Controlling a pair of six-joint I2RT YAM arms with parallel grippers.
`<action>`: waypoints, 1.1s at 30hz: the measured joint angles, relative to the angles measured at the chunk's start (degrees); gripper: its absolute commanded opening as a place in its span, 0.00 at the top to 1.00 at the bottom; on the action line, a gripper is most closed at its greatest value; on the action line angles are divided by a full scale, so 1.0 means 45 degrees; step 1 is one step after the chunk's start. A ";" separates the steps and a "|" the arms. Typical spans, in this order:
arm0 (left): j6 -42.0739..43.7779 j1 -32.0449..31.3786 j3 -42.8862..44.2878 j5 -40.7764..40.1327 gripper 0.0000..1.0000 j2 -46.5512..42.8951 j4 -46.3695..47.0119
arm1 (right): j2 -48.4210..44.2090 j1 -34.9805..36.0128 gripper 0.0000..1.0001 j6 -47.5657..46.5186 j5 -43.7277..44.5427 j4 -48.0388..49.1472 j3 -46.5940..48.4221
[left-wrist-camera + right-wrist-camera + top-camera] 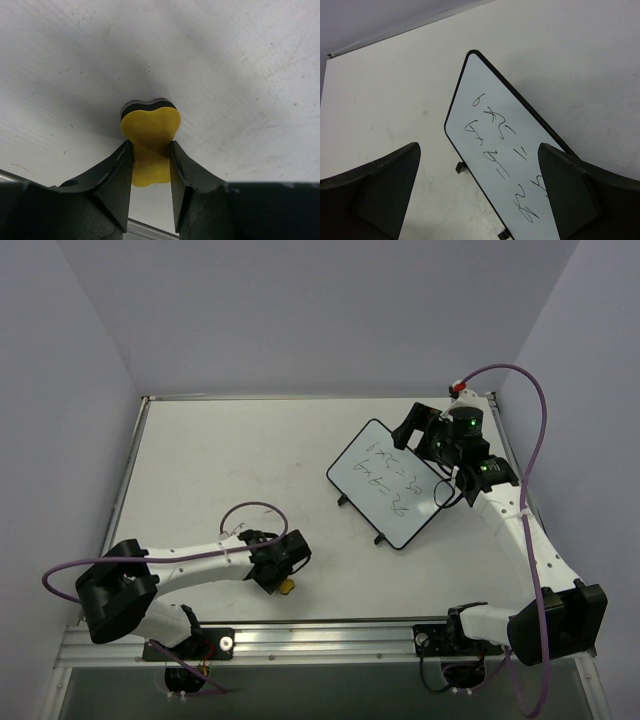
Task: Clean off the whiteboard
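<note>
- One white table [200, 460] carries everything, with both arms reaching over it from the near edge.
- The whiteboard [385, 485] lies flat on its small feet in the right half, covered in dark marker scribbles. Its long axis runs diagonally, from far-left to near-right.
- The right gripper [479, 150] hangs above the board's far-right side, its fingers spread wide with nothing between them.
- The left gripper [150, 145] sits low at the near-left of the table, its two fingers pressed in on the narrow waist of the sponge.
- The sponge [150, 125], yellow and bone-shaped with a dark layer underneath, appears to rest on the table.
- The coming move, as I judge it, turns on this: the board lies to the right of the left gripper and farther out, well apart from it. The right arm is much nearer, yet the left one holds the eraser, so the sponge must travel across. Strokes would best follow that diagonal.
</note>
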 measured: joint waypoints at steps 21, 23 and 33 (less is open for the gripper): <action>0.9802 0.2467 0.1010 -0.0665 0.98 -0.1545 0.5615 | 0.0117 -0.0063 0.00 -0.0248 0.0947 -0.0704 0.0146; 1.1249 0.2943 0.1268 -0.0243 0.98 -0.1360 0.7266 | 0.0097 -0.0219 0.00 -0.0291 0.1098 -0.0874 0.0151; 1.5674 0.3497 0.5309 0.2900 0.98 0.3871 1.3250 | -0.1088 -0.1982 0.00 0.0034 0.1331 -0.1268 -0.0243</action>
